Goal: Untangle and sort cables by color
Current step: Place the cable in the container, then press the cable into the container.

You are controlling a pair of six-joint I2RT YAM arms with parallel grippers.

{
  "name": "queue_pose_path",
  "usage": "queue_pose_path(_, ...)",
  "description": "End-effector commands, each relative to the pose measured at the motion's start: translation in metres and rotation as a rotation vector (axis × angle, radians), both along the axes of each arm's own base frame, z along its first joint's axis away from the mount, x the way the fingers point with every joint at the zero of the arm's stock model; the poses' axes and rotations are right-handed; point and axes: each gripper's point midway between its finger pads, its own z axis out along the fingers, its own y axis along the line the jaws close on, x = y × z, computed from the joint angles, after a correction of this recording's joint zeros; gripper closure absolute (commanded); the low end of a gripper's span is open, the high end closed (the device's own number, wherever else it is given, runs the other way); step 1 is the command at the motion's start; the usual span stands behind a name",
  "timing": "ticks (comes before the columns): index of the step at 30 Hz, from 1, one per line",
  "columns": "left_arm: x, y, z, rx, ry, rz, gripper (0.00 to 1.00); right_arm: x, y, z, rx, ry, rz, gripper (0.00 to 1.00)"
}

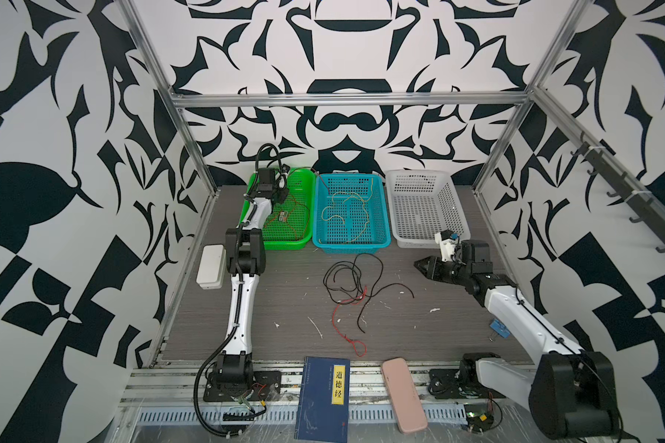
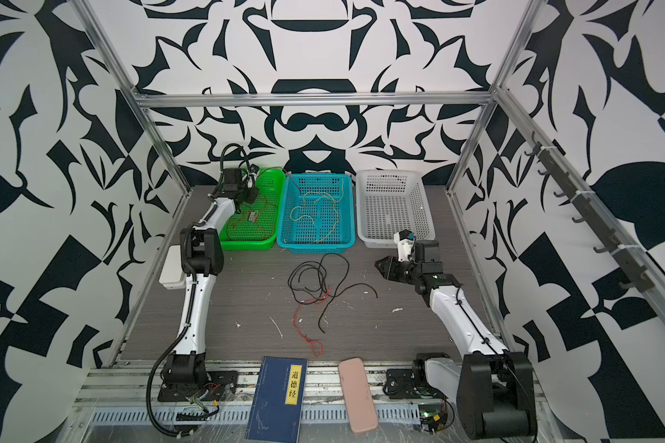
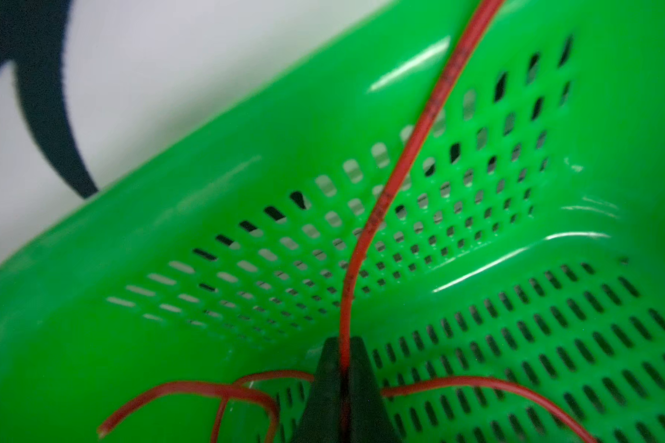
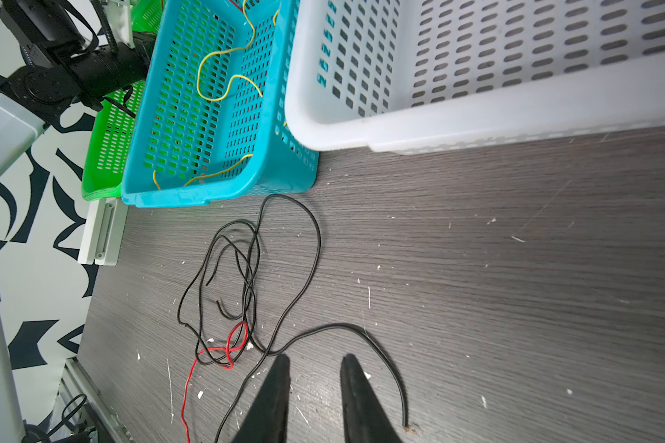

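1. Left wrist view: red drop-off step. The left gripper (image 3: 344,347) had its jaws pinched on a thin red cable (image 3: 377,214) inside the green perforated plastic basket (image 3: 208,184).
2. Empty right gripper (image 4: 315,358), jaws apart, hovered by tangled thin black cables (image 4: 251,291) on the desk (image 4: 515,268).
3. Next probably needed: release red.

Loose cables (image 1: 356,291) on table (image 1: 438,330), before three baskets (image 1: 352,245) perhaps in contact.

Robot lab cell: aluminium frame (image 1: 346,100), patterned walls (image 1: 54,161)

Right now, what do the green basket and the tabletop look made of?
Green basket: likely moulded plastic, glossy, given bright highlights and regular slots. Tabletop: seemingly wood-grain laminate, matte grey, with fine streaks and scuffs.
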Motion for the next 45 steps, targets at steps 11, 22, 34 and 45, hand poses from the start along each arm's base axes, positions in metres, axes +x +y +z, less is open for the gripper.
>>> queue_pose_path(11,-0.057,-0.024,0.124,-0.194,-0.145,-0.079,1.0,0.0,0.005,0.01,0.011,-0.049,0.009,0.73)
queue_pose_path(22,-0.084,0.003,0.195,-0.296,-0.134,0.051,1.0,-0.014,0.005,0.021,0.01,-0.077,0.008,0.73)
queue_pose_path(34,-0.111,0.026,0.19,-0.219,-0.105,0.125,1.0,-0.027,0.005,0.031,0.018,-0.095,0.003,0.73)
queue_pose_path(45,-0.128,0.037,0.132,-0.131,0.019,0.179,1.0,-0.03,0.006,0.033,0.032,-0.096,0.001,0.73)
